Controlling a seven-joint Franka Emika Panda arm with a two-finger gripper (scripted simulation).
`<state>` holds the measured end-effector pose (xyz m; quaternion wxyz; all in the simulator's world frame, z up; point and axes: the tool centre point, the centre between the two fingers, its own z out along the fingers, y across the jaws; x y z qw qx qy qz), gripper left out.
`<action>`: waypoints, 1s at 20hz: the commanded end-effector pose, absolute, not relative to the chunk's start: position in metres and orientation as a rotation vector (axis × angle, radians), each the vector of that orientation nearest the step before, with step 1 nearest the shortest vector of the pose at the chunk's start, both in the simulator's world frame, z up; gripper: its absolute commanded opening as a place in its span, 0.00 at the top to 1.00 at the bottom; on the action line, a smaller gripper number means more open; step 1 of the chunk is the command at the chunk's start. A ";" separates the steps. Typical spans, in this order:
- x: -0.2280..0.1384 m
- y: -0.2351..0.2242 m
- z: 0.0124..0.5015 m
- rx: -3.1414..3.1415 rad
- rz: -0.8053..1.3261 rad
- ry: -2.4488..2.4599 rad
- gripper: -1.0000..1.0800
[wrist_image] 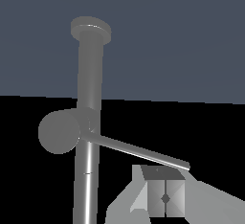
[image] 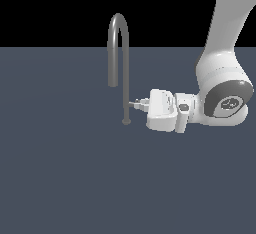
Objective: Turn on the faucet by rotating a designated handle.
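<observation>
While the tall grey metal gooseneck faucet (image: 125, 68) is standing upright on the tabletop (image: 60, 178), its thin grey lever handle (wrist_image: 139, 152) is being approached by pressed-together fingers (wrist_image: 165, 196); a sideways push is judged next.

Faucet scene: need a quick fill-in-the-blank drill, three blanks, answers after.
1. The faucet has a high arched ____.
2. In the exterior view, the gripper reaches the stem from that view's ____ side.
3. In the wrist view, the fingers look pressed ____, just under the handle tip.

Answers: spout; right; together
</observation>
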<state>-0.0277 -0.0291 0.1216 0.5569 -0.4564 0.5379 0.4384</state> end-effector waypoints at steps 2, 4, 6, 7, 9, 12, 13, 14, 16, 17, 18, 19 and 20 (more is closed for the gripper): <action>-0.033 -0.028 0.100 -1.069 1.047 1.283 1.00; -0.035 -0.028 0.089 -1.066 1.053 1.288 1.00; -0.037 -0.027 0.077 -1.063 1.058 1.294 1.00; -0.038 -0.027 0.071 -1.061 1.061 1.297 1.00; -0.028 -0.029 0.095 -1.079 1.036 1.263 1.00; -0.026 -0.030 0.082 -1.074 1.042 1.271 1.00; -0.025 -0.030 0.077 -1.073 1.045 1.274 1.00; -0.025 -0.030 0.073 -1.071 1.047 1.277 1.00; -0.023 -0.030 0.064 -1.068 1.051 1.283 1.00; -0.023 -0.030 0.060 -1.067 1.053 1.286 1.00; -0.022 -0.030 0.055 -1.065 1.055 1.289 1.00; -0.022 -0.030 0.051 -1.064 1.057 1.291 1.00; -0.021 -0.030 0.047 -1.062 1.059 1.294 1.00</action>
